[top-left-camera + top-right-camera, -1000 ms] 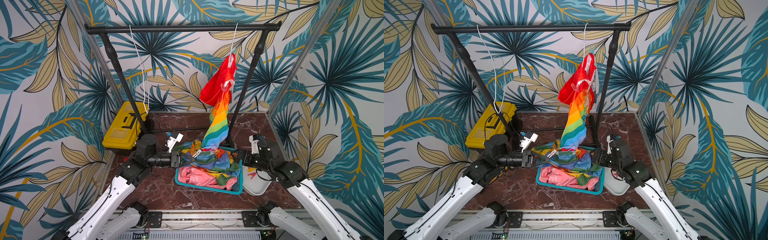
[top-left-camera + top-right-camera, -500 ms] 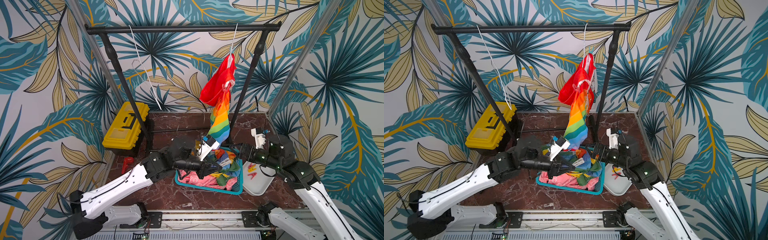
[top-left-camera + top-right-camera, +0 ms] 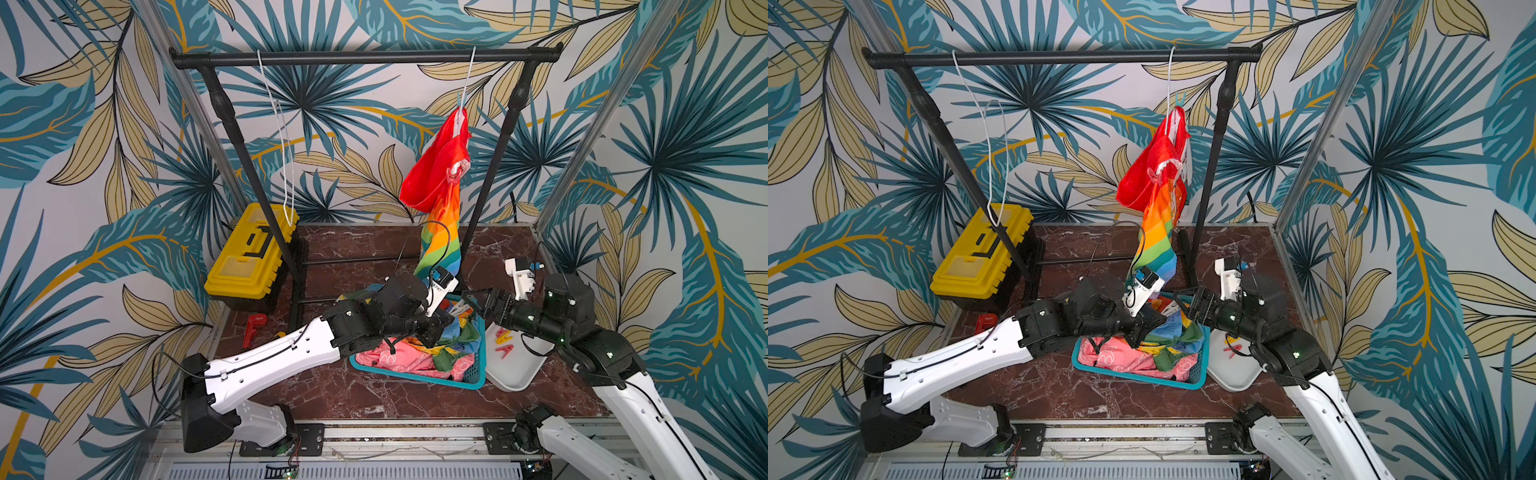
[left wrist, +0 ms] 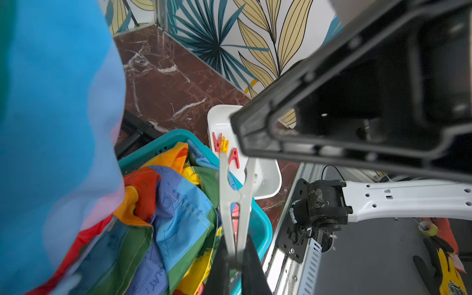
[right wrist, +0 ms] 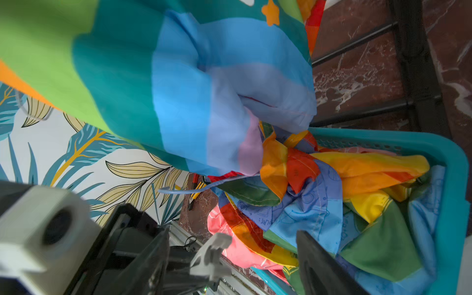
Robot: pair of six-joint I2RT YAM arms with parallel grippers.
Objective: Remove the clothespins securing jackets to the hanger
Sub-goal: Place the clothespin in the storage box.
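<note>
A pale, smooth plastic clothespin (image 4: 236, 199) was found clamped by one end in the closed left gripper (image 4: 235, 258), over the teal basket (image 3: 415, 376). The right gripper (image 5: 231, 245) was set with jaws apart on either side of the pin's other end. Red and yellow pegs (image 3: 503, 338) were noted in a glossy white tray (image 3: 515, 374). A thin striped jacket (image 3: 436, 183) with a red hood was hung from the black rail (image 3: 365, 58); two crumpled jackets (image 3: 399, 357) were heaped in the perforated basket. The surface was veined red-brown marble (image 3: 374, 399), enclosed by leaf-printed walls (image 3: 83, 124).
</note>
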